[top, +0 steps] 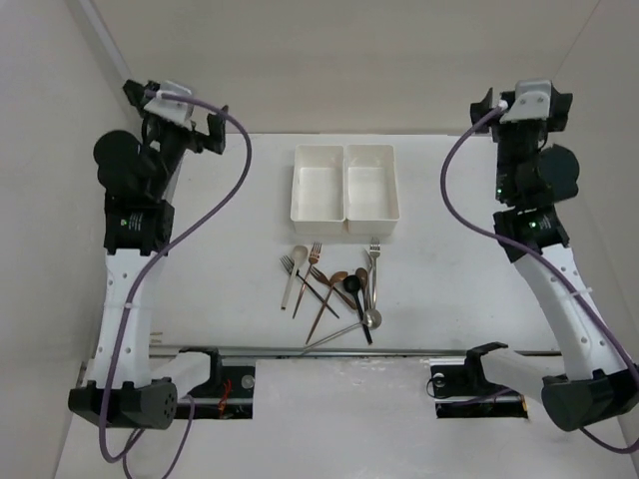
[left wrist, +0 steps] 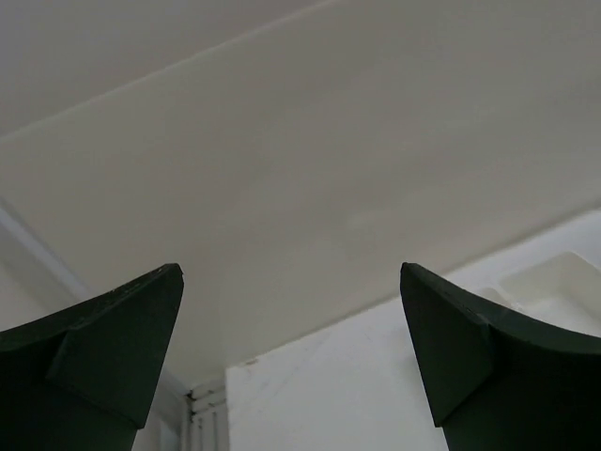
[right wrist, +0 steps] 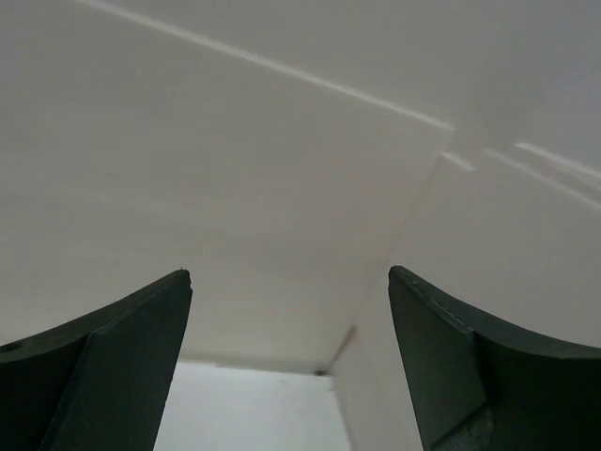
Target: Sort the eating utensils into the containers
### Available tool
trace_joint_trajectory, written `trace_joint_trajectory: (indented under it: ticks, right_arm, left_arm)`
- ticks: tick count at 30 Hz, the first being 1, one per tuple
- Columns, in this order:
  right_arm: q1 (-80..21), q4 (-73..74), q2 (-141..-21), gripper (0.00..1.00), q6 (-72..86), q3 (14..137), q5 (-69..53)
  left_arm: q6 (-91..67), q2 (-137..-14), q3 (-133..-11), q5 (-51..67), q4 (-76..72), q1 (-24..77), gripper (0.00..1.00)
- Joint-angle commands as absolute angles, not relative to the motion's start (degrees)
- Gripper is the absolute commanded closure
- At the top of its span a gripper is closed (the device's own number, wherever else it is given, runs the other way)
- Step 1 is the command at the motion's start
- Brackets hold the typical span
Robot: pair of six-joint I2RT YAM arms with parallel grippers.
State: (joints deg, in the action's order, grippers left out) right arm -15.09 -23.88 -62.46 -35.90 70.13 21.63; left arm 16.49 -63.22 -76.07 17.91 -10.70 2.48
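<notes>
Several eating utensils (top: 334,289) lie in a loose crossed pile on the white table, just in front of the containers. Among them are a pale-handled one (top: 289,281), a copper fork (top: 308,279), a black spoon (top: 352,291) and a silver fork (top: 373,261). Two white bins stand side by side, the left (top: 319,183) and the right (top: 371,182); both look empty. My left gripper (top: 180,118) is raised at the back left, open and empty (left wrist: 291,267). My right gripper (top: 524,112) is raised at the back right, open and empty (right wrist: 289,271).
White walls enclose the table on the left, back and right. A metal rail (top: 300,351) runs along the near edge by the arm bases. In the left wrist view a bin corner (left wrist: 554,277) shows low at the right.
</notes>
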Motion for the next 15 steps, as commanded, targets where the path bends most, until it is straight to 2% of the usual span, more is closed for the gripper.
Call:
trace_joint_trajectory:
  ticks: [1, 2, 3, 4, 6, 7, 10, 13, 15]
  right_arm:
    - [-13.6, 4.9, -63.0, 0.12, -16.6, 78.2, 5.6]
    - [-14.3, 9.4, -63.0, 0.13, -10.4, 78.2, 1.7]
    - [-15.5, 13.5, -63.6, 0.13, -5.8, 77.0, 3.6]
    - [-17.6, 21.2, -63.6, 0.13, -1.2, 73.2, 6.6]
    - [-19.9, 25.8, -62.1, 0.13, 9.7, 66.7, 11.5]
    - [-23.1, 26.6, -60.4, 0.13, 12.9, 59.0, 15.8]
    - [-28.0, 24.4, -51.2, 0.13, 21.6, 48.5, 18.4]
    - [-30.1, 24.4, -47.2, 0.13, 26.1, 41.8, 20.1]
    - [-32.3, 25.9, -48.3, 0.13, 26.7, 40.5, 20.8]
  left_arm:
    - [18.1, -72.3, -81.0, 36.5, 30.0, 6.7, 0.00]
    - [14.2, -72.3, -78.7, 34.2, 30.9, 8.9, 0.00]
    - [10.5, -72.3, -75.9, 25.5, 31.5, 10.8, 0.00]
    - [8.5, -72.3, -72.9, 23.6, 32.3, 12.6, 0.00]
    - [8.1, -70.6, -64.7, 17.5, 32.7, 17.4, 0.00]
    - [8.1, -69.4, -62.3, 15.9, 31.8, 18.6, 0.00]
    - [7.6, -66.4, -55.5, 10.0, 28.4, 22.2, 0.13]
    - [8.2, -69.2, -56.2, 9.9, 28.4, 24.8, 0.32]
    - [9.0, -72.6, -56.8, 8.4, 28.4, 28.0, 0.32]
